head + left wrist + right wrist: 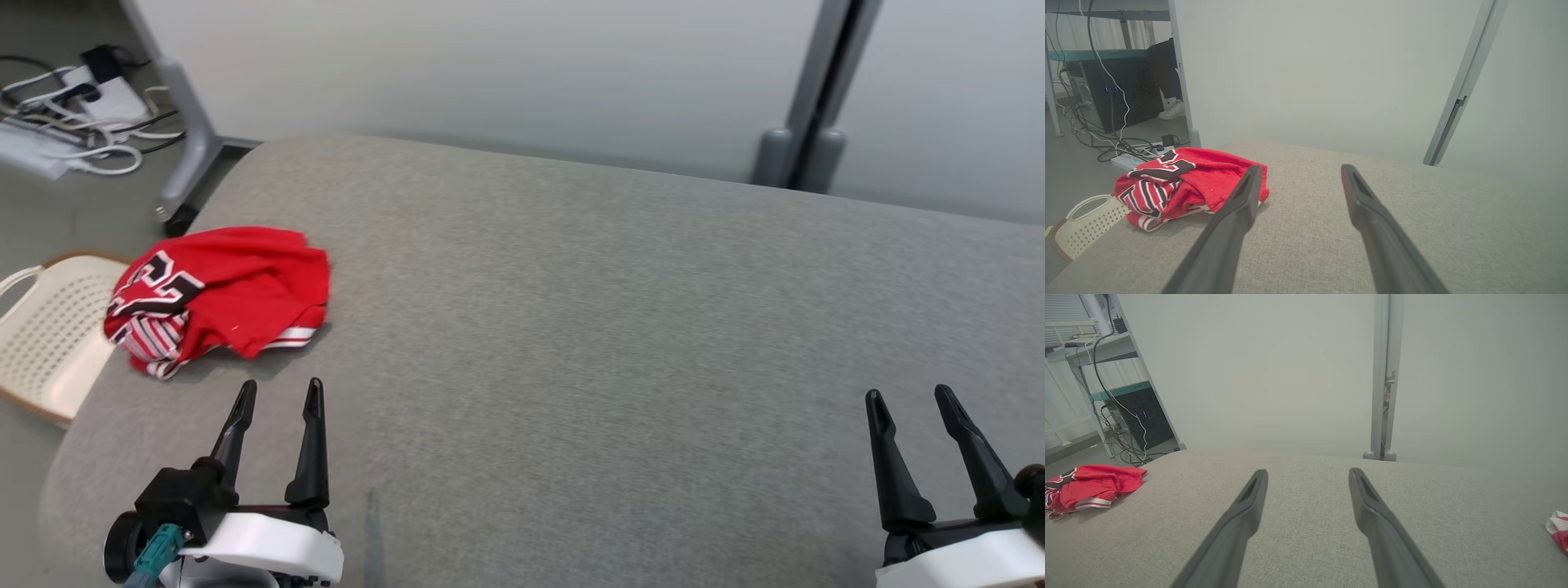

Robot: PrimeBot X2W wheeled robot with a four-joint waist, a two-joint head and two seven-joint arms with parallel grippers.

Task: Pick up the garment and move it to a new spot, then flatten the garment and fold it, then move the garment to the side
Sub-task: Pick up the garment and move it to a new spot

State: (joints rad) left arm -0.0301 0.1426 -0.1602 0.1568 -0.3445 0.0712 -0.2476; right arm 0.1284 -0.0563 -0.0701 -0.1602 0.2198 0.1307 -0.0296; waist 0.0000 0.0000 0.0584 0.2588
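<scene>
The left gripper [282, 384] hung with fingers spread just short of the crumpled red garment [237, 286] at the left edge of the grey cushion [588, 343], seemingly poised to seize it; the right gripper [908, 392], likewise spread, sat well apart.

We are seeing the garment [220, 298] showing bright red, with black numerals edged in white and red, white and black striped trim; the cushion [612, 327] is showing heathered grey; the basket [49, 335] is showing cream with a dotted perforation pattern; the left gripper [280, 388] and right gripper [908, 394] are showing black fingers [313, 441] above white bases.
</scene>
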